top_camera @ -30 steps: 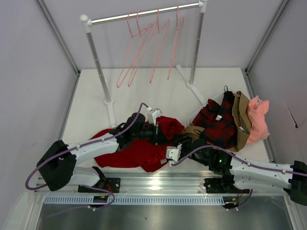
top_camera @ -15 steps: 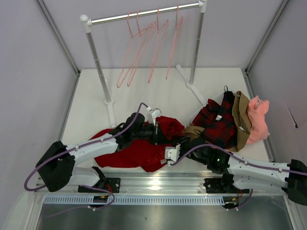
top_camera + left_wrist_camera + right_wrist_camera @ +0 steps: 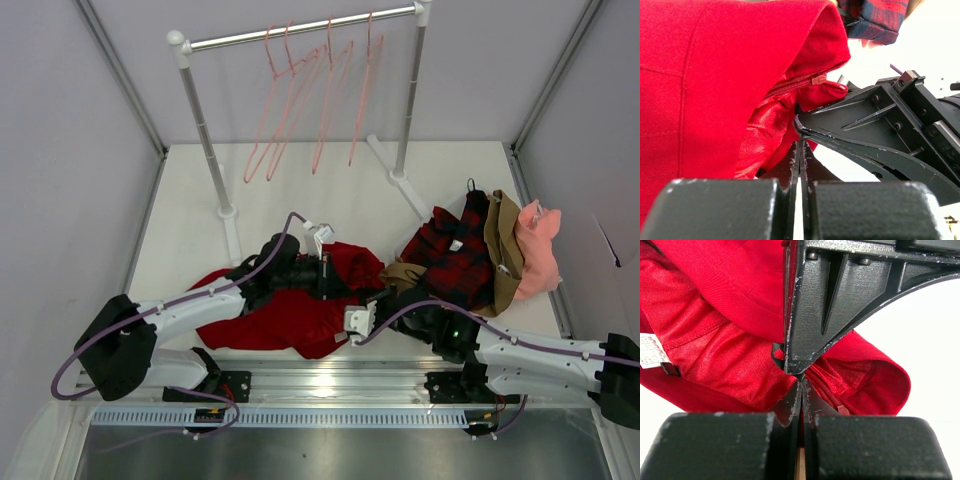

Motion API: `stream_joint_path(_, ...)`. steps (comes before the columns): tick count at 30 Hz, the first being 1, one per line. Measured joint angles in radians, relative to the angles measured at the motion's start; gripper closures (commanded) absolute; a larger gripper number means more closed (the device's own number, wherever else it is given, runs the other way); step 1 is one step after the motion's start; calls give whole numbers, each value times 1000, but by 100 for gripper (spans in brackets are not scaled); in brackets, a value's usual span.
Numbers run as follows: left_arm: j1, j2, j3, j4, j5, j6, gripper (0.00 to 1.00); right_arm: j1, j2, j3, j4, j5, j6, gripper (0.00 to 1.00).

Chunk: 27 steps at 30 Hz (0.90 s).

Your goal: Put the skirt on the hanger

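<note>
The deep-red skirt [image 3: 280,315] lies crumpled on the table's near side, between the two arms. My left gripper [image 3: 345,283] reaches over it from the left and is shut on the skirt's waist edge by the zipper [image 3: 817,79]. My right gripper [image 3: 372,297] comes from the right and is shut on the same red edge, tip to tip with the left. In the left wrist view the fingertips [image 3: 800,150] pinch the waist edge of the skirt [image 3: 715,75]. The right wrist view has the pads [image 3: 801,387] closed on the skirt [image 3: 725,300]. The pink hanger [image 3: 283,68] hangs among several on the rail.
The clothes rack [image 3: 205,140] stands at the back on two feet. A red-and-black plaid garment [image 3: 455,255], a tan garment [image 3: 505,245] and a salmon-pink garment [image 3: 538,250] are piled at the right. A white care label [image 3: 651,352] shows inside the skirt.
My right gripper has closed on the skirt's edge and shifted slightly left. The left gripper stayed shut and lifted the waist edge a little.
</note>
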Motion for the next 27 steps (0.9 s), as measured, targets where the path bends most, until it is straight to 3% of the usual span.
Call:
stream_joint_path(2,2,0,0,2,5,-5,91,0,-5,0,0,0,5,100)
stream_joint_path(4,4,0,0,3,5,-7,76,0,-16,0,-1,3,16,100)
stream_joint_path(5,6,0,0,1,6,-11,66,1,-24,0,-1,3,22,100)
stream_joint_path(6,10,0,0,-2,5,-13,50,2,-34,0,-1,3,30,100)
stream_joint_path(8,18,0,0,-7,5,-19,35,2,-56,0,0,4,52,100)
stream_joint_path(9,23,-2,0,-10,5,-21,20,2,-64,0,-1,4,65,100)
stream_joint_path(10,27,-5,-1,-11,5,-19,17,2,-72,0,-1,3,78,100)
stream_joint_path(21,121,-215,-7,-81,-16,23,14,-21,-97,-13,14,7,346,100)
stream_joint_path(26,135,-291,-9,-134,-92,96,19,-91,-98,-5,12,9,537,100)
stream_joint_path(27,135,-301,-11,-142,-109,110,25,-113,-98,1,8,2,578,100)
